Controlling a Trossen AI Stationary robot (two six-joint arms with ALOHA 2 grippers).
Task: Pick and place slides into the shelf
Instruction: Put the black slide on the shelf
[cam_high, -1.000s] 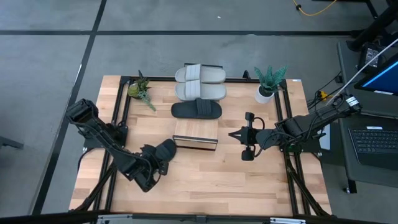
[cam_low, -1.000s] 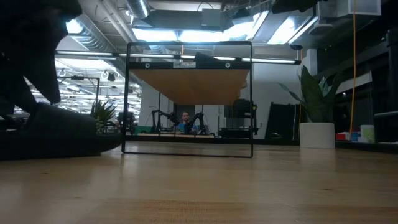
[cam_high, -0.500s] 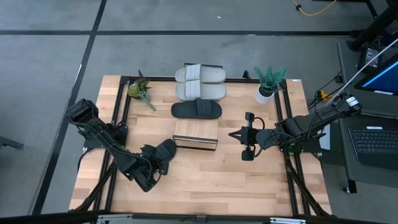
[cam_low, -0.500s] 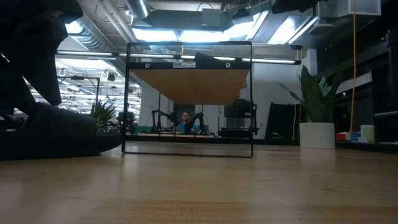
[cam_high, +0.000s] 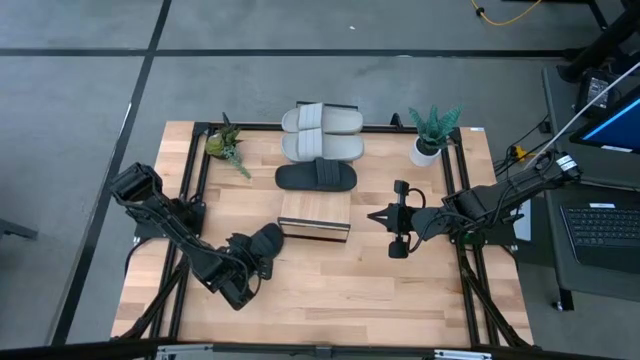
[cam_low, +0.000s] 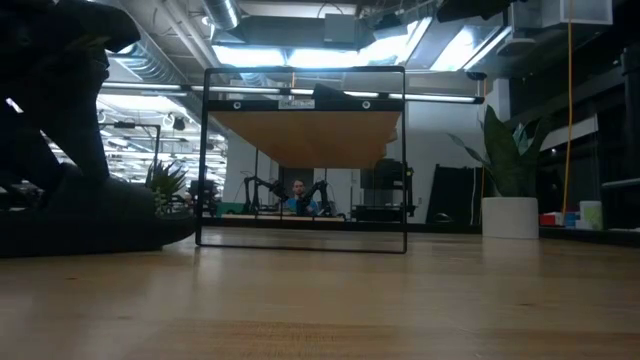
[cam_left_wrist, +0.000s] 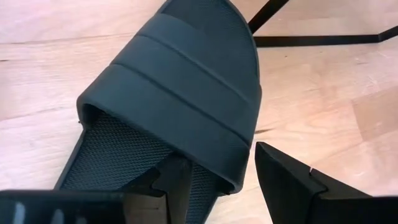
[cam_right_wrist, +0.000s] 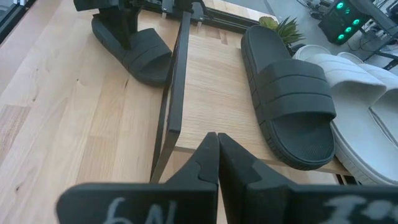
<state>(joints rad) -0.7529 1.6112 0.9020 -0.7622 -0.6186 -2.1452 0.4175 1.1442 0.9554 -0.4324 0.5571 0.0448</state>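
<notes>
High view: shelf (cam_high: 315, 216), pale plank top on a dark metal frame, sits mid-worktop. Three slides lie on it toward the worktop's far edge: two grey slides (cam_high: 322, 133) side by side, one black slide (cam_high: 316, 177) just nearer than them. A fourth, the near black slide (cam_high: 262, 245), lies on the worktop (cam_high: 340, 290) beside the shelf's left end.

Left gripper (cam_high: 247, 268) is at that near slide; in the left wrist view its fingers (cam_left_wrist: 283, 177) stand apart, one inside the ribbed strap over the textured footbed, one outside it, not clamped. Strap has three broad ridges, matte rubber.

Right gripper (cam_high: 378, 217) hovers near the shelf's right end, fingers (cam_right_wrist: 233, 165) pressed together, holding nothing.

Two small potted plants (cam_high: 432, 133) stand at the far corners. White writing on the right wrist's housing is unreadable.
</notes>
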